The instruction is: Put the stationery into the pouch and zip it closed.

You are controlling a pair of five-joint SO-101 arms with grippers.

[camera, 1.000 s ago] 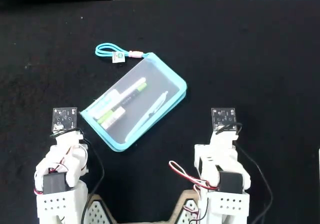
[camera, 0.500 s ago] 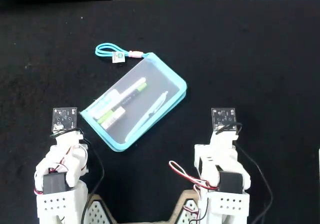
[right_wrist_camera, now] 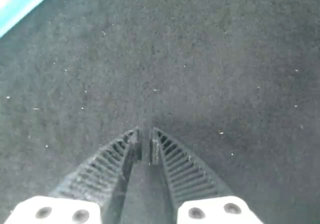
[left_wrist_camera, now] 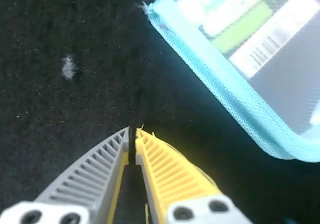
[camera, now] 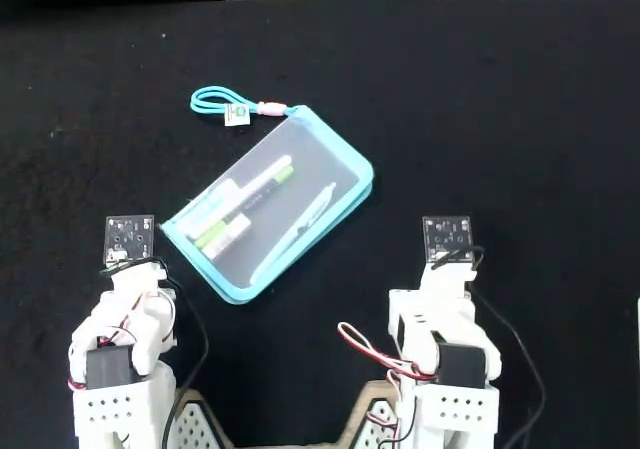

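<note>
On the bench [camera: 520,109], with left tool [left_wrist_camera: 132,130] and right tool [right_wrist_camera: 145,134] pressed together and empty, check the zip [camera: 238,116] on the pouch [camera: 318,154] looks fully closed.

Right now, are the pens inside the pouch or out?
Inside: the pens lie within the blue edge of the pouch, under its clear front.

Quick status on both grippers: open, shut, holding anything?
Left gripper: shut, holding nothing, beside the pouch.
Right gripper: shut, holding nothing.
</note>
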